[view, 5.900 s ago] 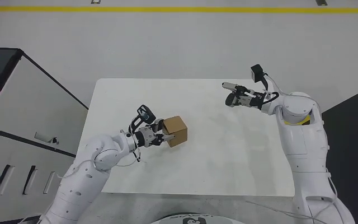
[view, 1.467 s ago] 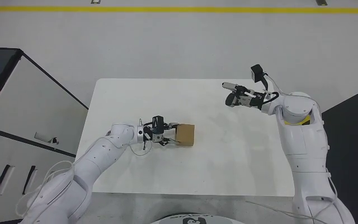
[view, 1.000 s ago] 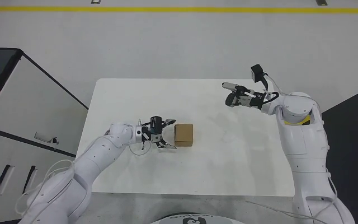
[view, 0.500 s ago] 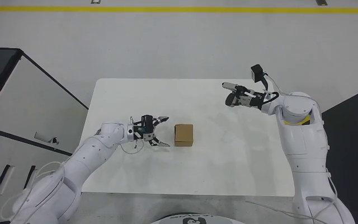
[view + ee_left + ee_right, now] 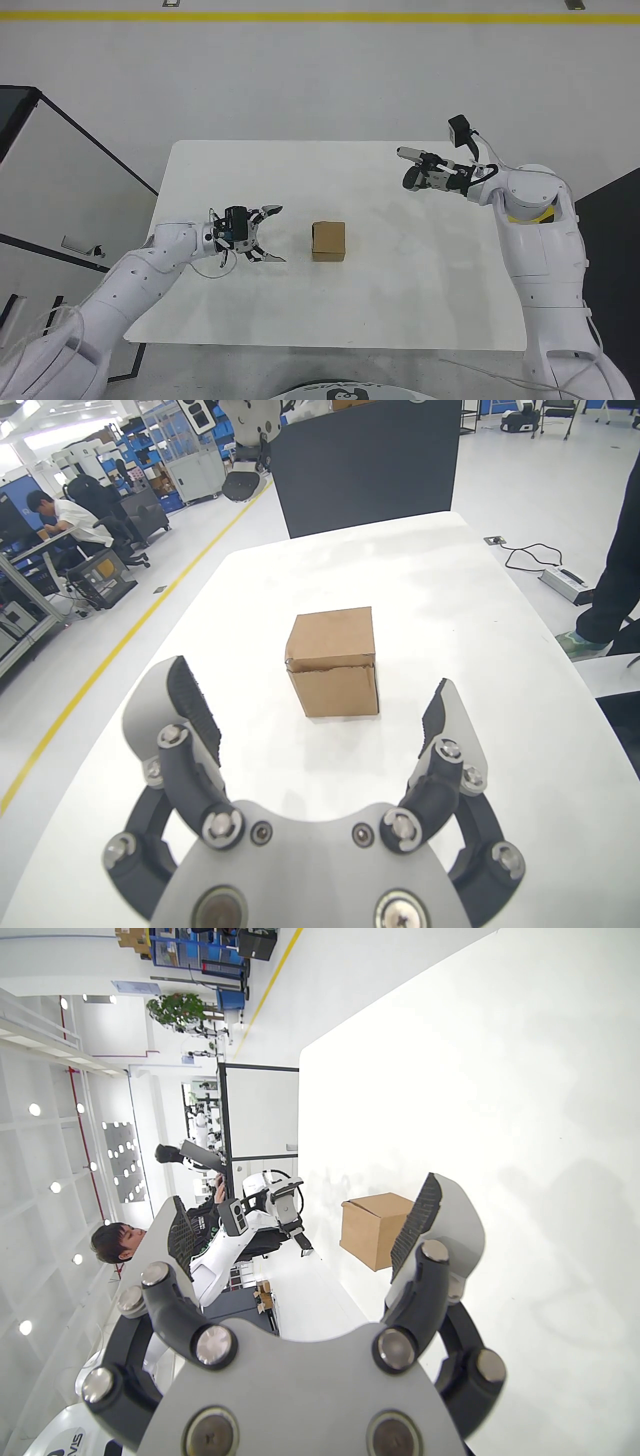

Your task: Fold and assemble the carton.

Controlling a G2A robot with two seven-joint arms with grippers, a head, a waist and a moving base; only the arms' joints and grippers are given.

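Top view: the closed carton (image 5: 328, 241) stands on the white table (image 5: 420, 300). The left gripper (image 5: 278, 235), spread wide, faces it from nearby. The right gripper (image 5: 405, 168), also spread, hangs well apart.

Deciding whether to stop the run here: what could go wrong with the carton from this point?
On the small brown cardboard carton, the flap seam facing the open left gripper looks ragged and may spring open. It stands free on the white table, right gripper far off, so a one-sided push could slide it.
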